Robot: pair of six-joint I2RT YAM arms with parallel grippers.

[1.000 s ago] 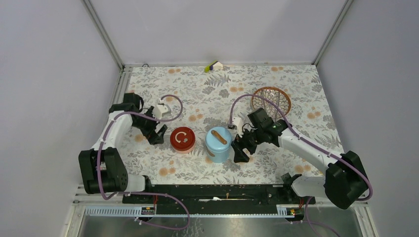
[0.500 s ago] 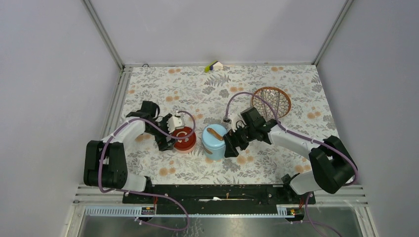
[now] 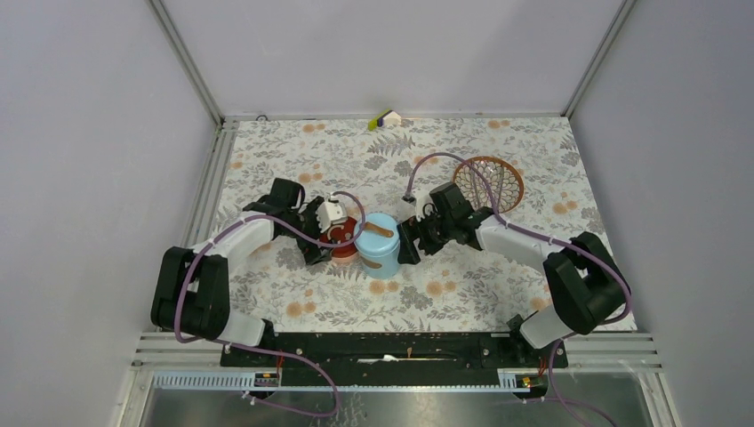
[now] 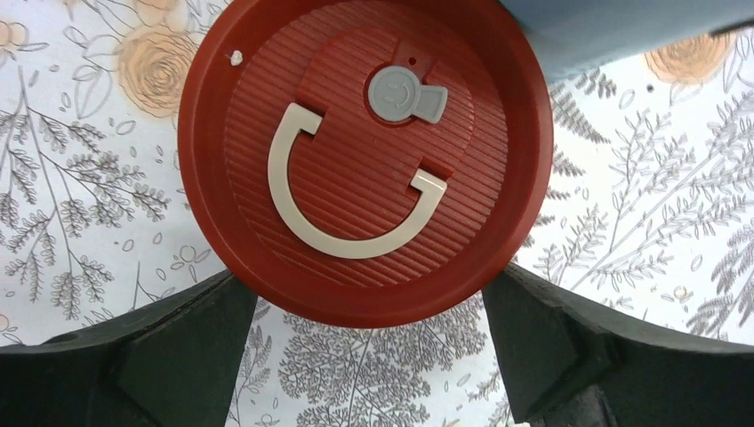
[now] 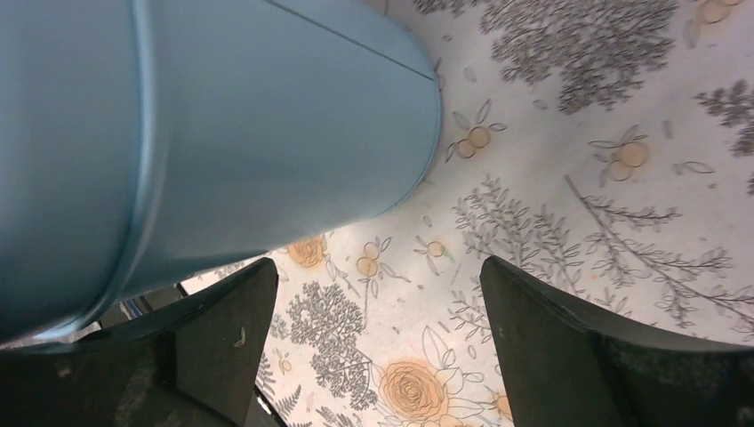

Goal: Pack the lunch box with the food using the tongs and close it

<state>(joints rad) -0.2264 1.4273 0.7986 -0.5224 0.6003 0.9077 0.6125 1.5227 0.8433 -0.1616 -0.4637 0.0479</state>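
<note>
Both arms sit at the lunch box parts, with the red lid (image 4: 356, 160) already on its own pink box and the blue shell (image 3: 380, 253) under its own lid; no tongs or food show in any view.
Left gripper (image 4: 366, 289): fingers (image 4: 178, 347) spread wide, one on either side of the lid's near rim, pinching nothing.
Right gripper (image 5: 378, 271): fingers (image 5: 569, 338) spread, the shell's wall just beside one of them, bare counter (image 5: 578, 160) between them; no grip.
Where: lid and shell sit mid-counter, touching or nearly so, well apart from the patterned dish (image 3: 454, 181).
Shell axis: upright, long axis vertical; the brown strap (image 3: 381, 230) across its top runs roughly left to right in the overhead view.
Lid facing: flat, ribbed face up; the cream C-shaped handle (image 4: 342, 236) opens toward the shell, with the grey valve (image 4: 405, 93) at the gap.
Doing it well: pinch the lid across its rim and keep it level, and steady the shell low on its wall, or the shell may tip.
</note>
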